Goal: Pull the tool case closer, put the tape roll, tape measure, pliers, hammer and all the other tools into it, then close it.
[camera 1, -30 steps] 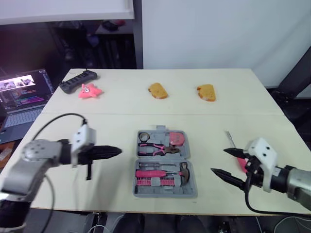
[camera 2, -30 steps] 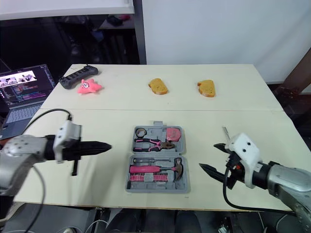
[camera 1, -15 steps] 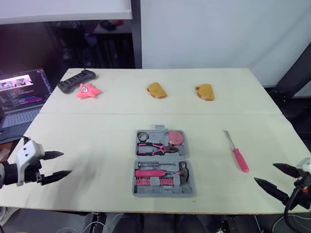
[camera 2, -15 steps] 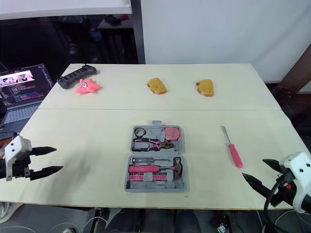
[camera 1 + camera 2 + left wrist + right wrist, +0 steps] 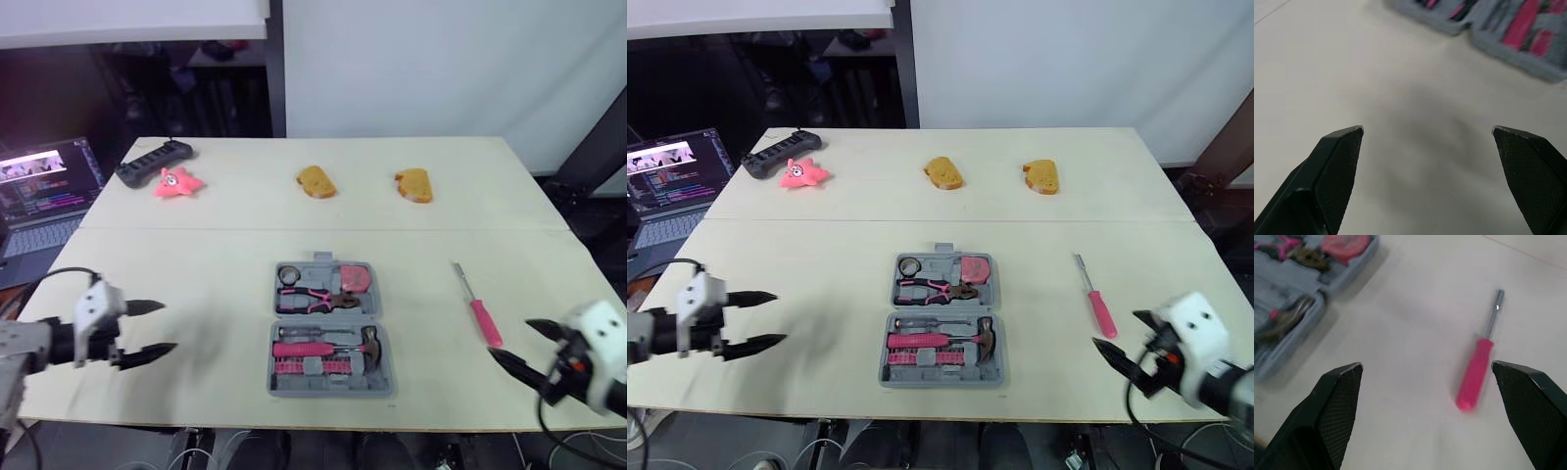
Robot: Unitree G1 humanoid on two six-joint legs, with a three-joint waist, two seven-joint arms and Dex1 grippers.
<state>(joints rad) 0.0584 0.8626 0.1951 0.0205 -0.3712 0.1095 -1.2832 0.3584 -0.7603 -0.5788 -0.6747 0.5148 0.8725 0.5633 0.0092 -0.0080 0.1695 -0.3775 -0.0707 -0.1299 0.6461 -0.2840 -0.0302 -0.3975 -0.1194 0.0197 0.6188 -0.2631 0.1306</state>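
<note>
The grey tool case (image 5: 331, 328) lies open at the table's front middle. In it sit a black tape roll (image 5: 287, 276), a pink tape measure (image 5: 355, 279), pliers (image 5: 309, 299) and a hammer (image 5: 343, 345). A pink-handled screwdriver (image 5: 477, 308) lies on the table to the right of the case. My left gripper (image 5: 167, 327) hovers open and empty, well left of the case (image 5: 1508, 29). My right gripper (image 5: 510, 339) is open and empty, just right of the screwdriver (image 5: 1479, 369) and nearer the front edge.
At the back lie two pieces of bread (image 5: 317, 181) (image 5: 414, 185), a pink starfish toy (image 5: 179, 182) and a black power strip (image 5: 155, 162). A laptop (image 5: 44, 196) stands off the table's left side. A seam (image 5: 323, 230) crosses the table.
The left gripper opened and drew back from the case toward the left edge. The right arm also pulled back, uncovering the screwdriver. Both have since edged inward again.
</note>
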